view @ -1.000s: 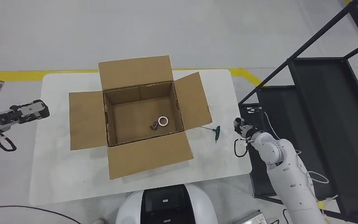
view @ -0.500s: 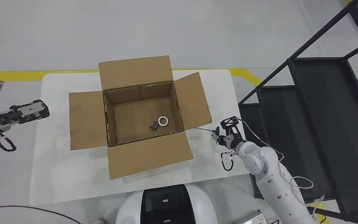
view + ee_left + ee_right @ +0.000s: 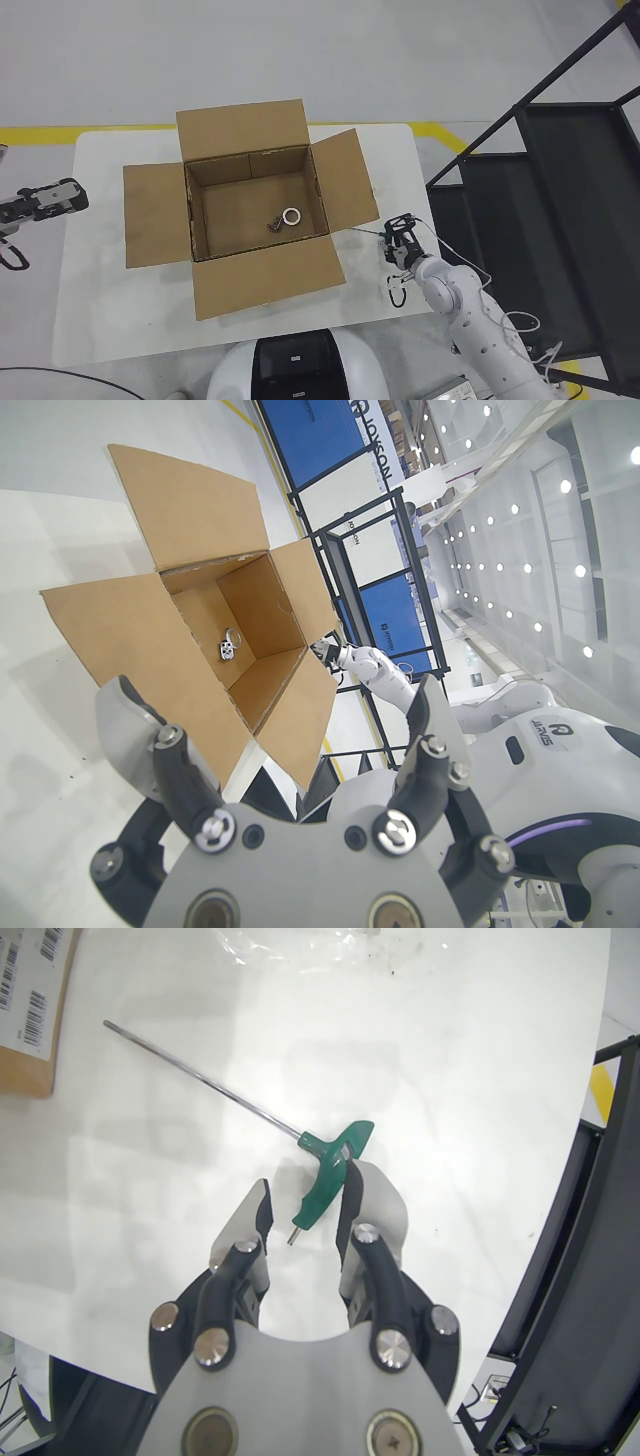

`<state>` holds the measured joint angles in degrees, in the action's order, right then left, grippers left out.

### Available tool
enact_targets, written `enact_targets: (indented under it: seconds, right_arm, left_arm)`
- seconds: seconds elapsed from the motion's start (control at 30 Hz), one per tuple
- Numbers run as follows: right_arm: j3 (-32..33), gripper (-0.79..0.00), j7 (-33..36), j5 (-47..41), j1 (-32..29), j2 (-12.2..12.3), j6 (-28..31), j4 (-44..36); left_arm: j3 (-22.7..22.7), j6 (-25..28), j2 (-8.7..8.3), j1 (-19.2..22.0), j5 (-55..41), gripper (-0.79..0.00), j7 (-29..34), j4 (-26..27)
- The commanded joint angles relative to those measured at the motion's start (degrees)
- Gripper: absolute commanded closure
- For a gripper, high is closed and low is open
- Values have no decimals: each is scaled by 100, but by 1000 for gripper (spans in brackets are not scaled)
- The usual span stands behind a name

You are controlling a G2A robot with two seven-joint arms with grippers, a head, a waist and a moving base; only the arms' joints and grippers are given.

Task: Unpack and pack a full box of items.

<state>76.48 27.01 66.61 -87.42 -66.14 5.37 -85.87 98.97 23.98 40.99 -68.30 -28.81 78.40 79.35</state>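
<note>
One box [image 3: 255, 205], two metal parts [image 3: 283, 219] inside. One hex key [image 3: 332, 1163] between parted right gripper [image 3: 310, 1175] jaws. Empty left gripper [image 3: 272, 690] wide open.

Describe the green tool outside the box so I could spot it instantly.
Start at the open cardboard box on the white table. Off its flap on the robot's right, inside the open right hand, a hex key lies flat on the tabletop. Its green T-shaped handle and long thin shaft mark it out; the box's two small parts are bare metal.
</note>
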Motion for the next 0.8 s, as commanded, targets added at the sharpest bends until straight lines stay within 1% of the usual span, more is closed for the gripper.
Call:
enact_targets:
  seconds: [0.0,0.27,0.33,0.4,0.43,0.5,0.77]
  right_arm:
    - [-59,-329,20,15,53,-15,-82,66]
    - [-194,-329,57,44,240,-58,-217,377]
    - [-197,-314,53,35,263,-62,-217,416]
    - [-200,-268,67,39,280,-66,-228,451]
    - [-202,-200,69,38,287,-67,-228,459]
    - [-198,0,65,29,294,-71,-238,475]
    - [56,0,55,-177,291,-51,-260,425]
  left_arm:
    - [0,0,0,0,0,-785,0,0]
    - [0,0,0,0,0,-785,0,0]
    - [0,0,0,0,0,-785,0,0]
    - [0,0,0,0,0,-785,0,0]
    - [0,0,0,0,0,-785,0,0]
    - [0,0,0,0,0,-785,0,0]
    - [0,0,0,0,0,-785,0,0]
